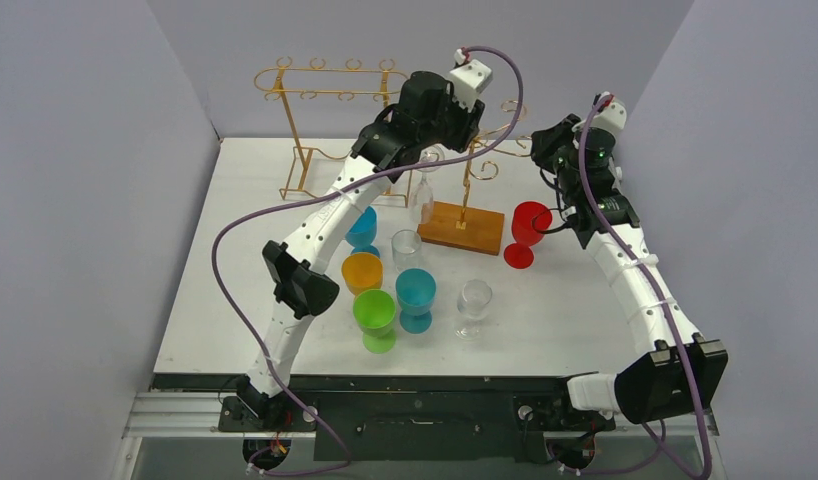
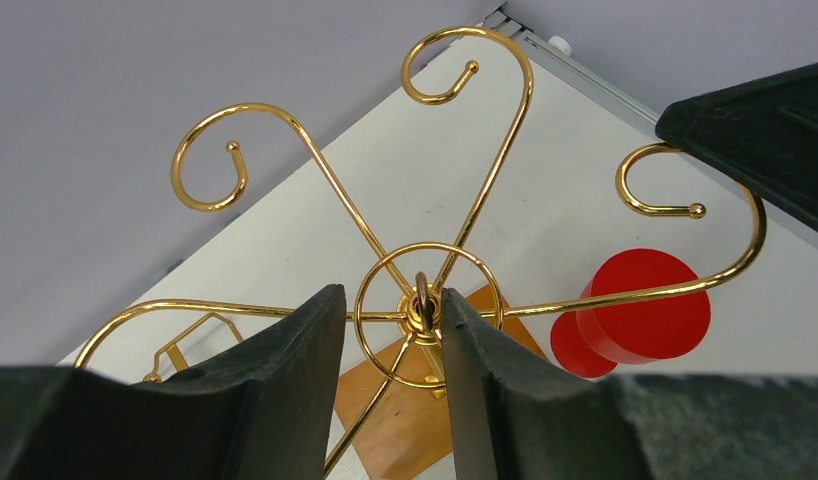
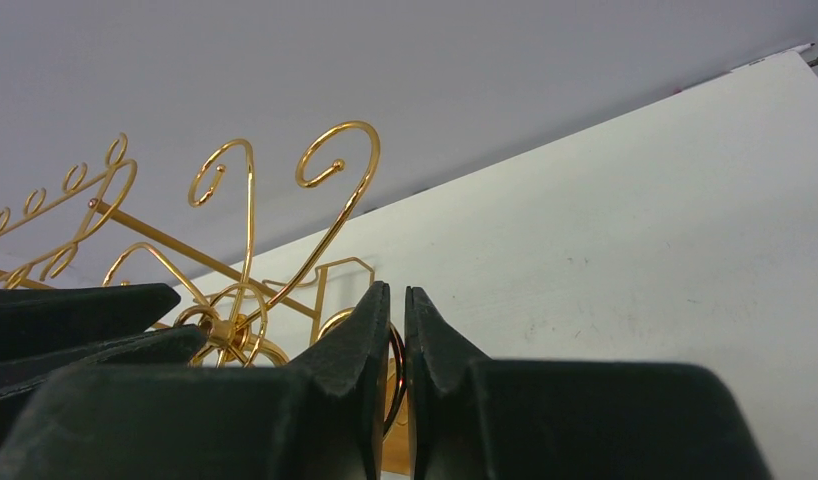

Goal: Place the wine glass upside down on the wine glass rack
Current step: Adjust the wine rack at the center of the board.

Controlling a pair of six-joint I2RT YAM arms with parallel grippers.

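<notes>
My left hand (image 2: 390, 300) stood part open astride the crown of the rack (image 1: 465, 225), the wine glass (image 1: 425, 195) vertical just beneath it; my right hand (image 3: 397, 295) pinched a rack hook.

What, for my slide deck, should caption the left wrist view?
Left gripper open around the hub of the gold rack; red glass beyond.
</notes>
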